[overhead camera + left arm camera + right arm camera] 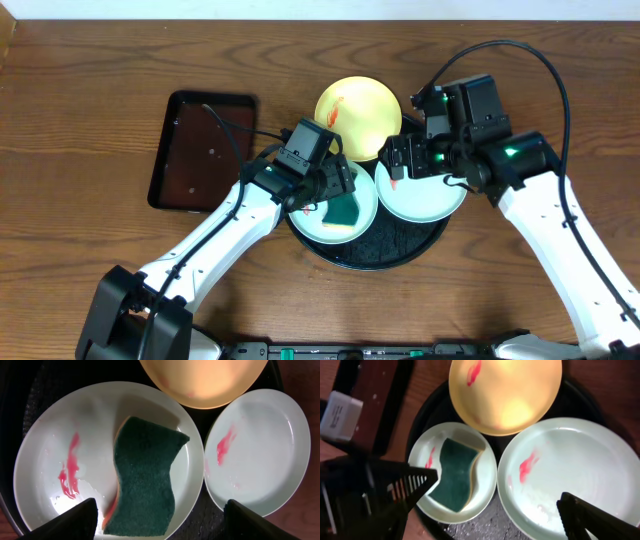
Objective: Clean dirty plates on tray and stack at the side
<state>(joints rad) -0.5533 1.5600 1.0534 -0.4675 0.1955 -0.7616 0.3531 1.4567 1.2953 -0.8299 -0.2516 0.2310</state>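
My left claw (161, 505), jaws wide and empty, hangs directly over the green sponge (145, 475), its long axis crossing the line between my fingers (75, 520), on the smeared mint plate (95, 415).

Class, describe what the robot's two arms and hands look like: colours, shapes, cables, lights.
Both the left arm and right arm have white shells, black joints and looping black cables. The left hand and right hand are black two-finger units; green lights glow on the right arm.
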